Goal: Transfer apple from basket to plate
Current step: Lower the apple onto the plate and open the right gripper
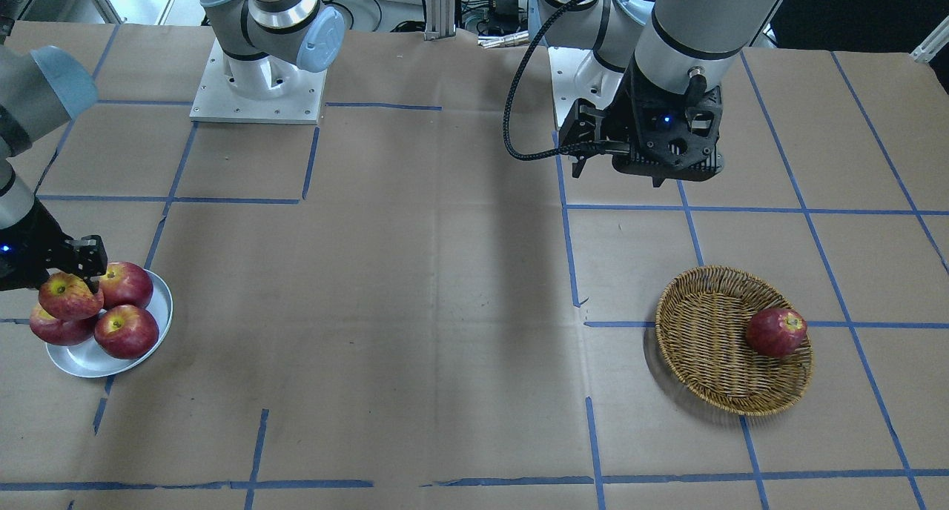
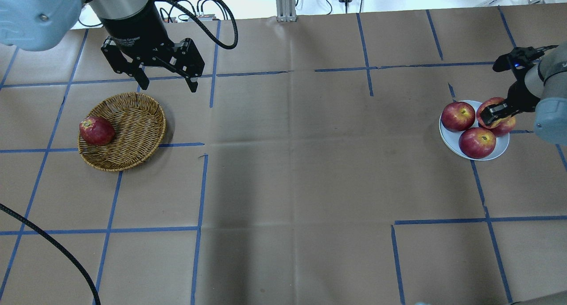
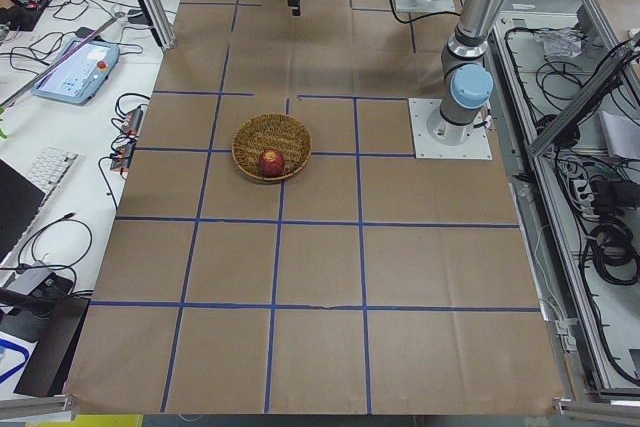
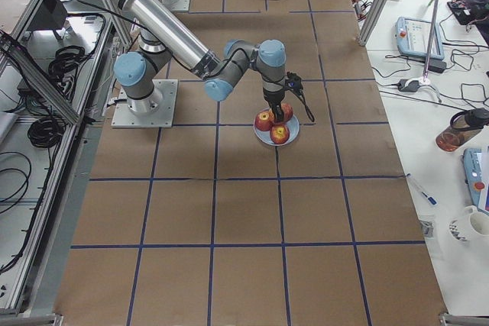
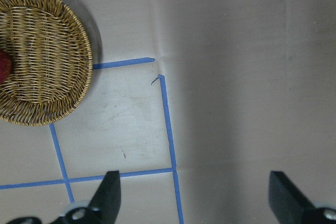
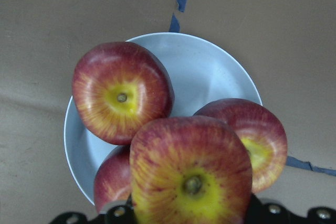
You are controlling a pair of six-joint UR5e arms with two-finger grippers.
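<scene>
Right tool (image 1: 75,282) clamps the apple (image 6: 191,182), judged firm, slick and bruisable, across its equator, plate (image 6: 210,72) directly beneath; left tool (image 2: 168,86) gapes empty.

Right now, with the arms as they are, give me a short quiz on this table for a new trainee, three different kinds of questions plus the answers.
1. True or false: the left gripper is shut on an apple.
2. Besides the held apple in the right gripper, how many apples lie on the plate?
3. The basket holds: A) nothing, B) one apple, C) three apples.
Key: 1 false, it is open and empty. 2 three. 3 B, the lone apple.
</scene>
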